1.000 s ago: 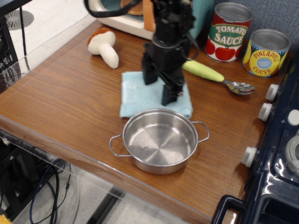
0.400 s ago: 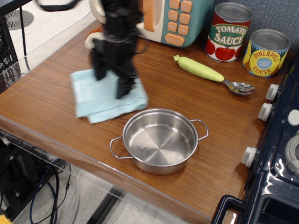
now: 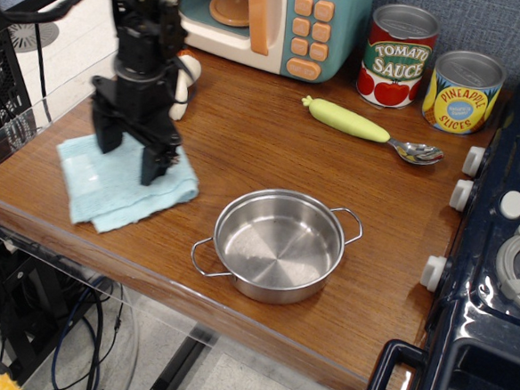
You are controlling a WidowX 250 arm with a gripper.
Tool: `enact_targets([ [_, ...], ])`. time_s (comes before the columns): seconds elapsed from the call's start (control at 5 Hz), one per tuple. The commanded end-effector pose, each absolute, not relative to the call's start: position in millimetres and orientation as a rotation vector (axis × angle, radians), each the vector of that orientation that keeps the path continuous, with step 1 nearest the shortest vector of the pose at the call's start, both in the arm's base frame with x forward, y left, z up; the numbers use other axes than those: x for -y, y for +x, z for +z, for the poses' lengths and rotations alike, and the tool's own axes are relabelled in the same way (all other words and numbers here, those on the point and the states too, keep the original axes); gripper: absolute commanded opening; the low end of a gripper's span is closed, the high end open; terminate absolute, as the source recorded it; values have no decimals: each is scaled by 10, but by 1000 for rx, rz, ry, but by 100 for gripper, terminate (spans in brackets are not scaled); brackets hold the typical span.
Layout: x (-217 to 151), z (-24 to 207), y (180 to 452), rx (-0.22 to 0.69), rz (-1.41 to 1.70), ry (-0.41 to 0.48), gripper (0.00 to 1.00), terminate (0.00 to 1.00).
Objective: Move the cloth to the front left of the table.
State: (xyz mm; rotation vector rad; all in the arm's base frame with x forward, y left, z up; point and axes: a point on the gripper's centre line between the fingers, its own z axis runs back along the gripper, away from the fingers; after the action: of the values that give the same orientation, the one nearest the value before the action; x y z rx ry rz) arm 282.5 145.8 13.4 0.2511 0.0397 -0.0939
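The light blue-teal cloth [image 3: 122,188] lies flat near the front left edge of the brown wood-grain table [image 3: 272,151]. My black gripper [image 3: 131,156] stands upright over it, with its fingers down on the cloth's middle, one finger [image 3: 152,162] on the right part and one on the left. The fingers stand apart. I cannot tell if they pinch any fabric.
A steel pot [image 3: 277,243] sits right of the cloth. A toy mushroom [image 3: 184,87] is behind my arm. A toy microwave [image 3: 272,22], two cans [image 3: 399,56], a green-handled spoon [image 3: 369,129] and a dark blue toy stove [image 3: 497,247] are further back and right.
My gripper has dragged the cloth from beside the pot's back rim leftward and toward the front, to the table's front left area. The mushroom is now partly hidden behind my arm.
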Motion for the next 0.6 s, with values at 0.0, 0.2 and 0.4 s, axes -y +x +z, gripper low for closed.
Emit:
enact_targets([
  [0.0,-1482,249,2558,-53,-56,237,100,0],
  [0.2,-1480,318,2577,-29,-65,230,100,0],
  [0.4,-1485,411,2633,-1,-68,211,100,0],
])
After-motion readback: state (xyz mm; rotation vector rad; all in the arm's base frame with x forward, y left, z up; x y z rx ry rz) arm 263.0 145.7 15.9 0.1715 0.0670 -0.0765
